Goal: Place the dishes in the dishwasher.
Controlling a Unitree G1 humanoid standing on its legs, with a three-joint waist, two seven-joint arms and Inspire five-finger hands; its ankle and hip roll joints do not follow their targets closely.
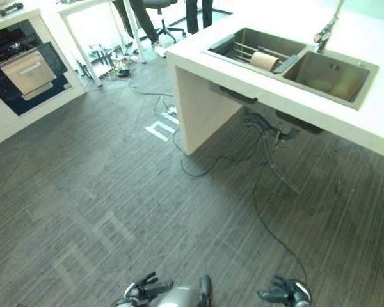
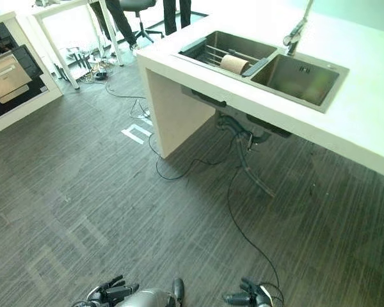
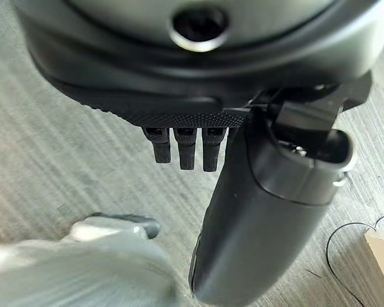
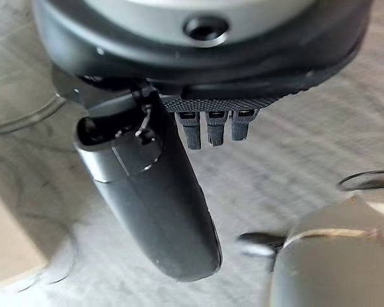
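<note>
Task barely begun. Cup (image 1: 264,61) lies on rack in sink (image 1: 333,89), untouched. Dishwasher (image 1: 27,71) stands open, well apart from sink, across floor. Left hand (image 1: 144,289) and right hand (image 1: 283,293) hang low, fingers relaxed, empty, far from sink.

Grey wood-grain floor (image 1: 83,192) spreads out below me. Ahead to my right, a white counter (image 1: 371,121) carries a double steel sink (image 1: 326,73), tap (image 1: 326,29) behind it. Dark drain pipes (image 1: 272,137) hang under the counter. White tape marks (image 1: 161,128) lie on the floor near the counter's corner. Far side: a white table (image 1: 93,13), an office chair (image 1: 163,16) and a person's dark legs (image 1: 198,13) beside it. Cables (image 1: 115,64) are tangled under the table.
</note>
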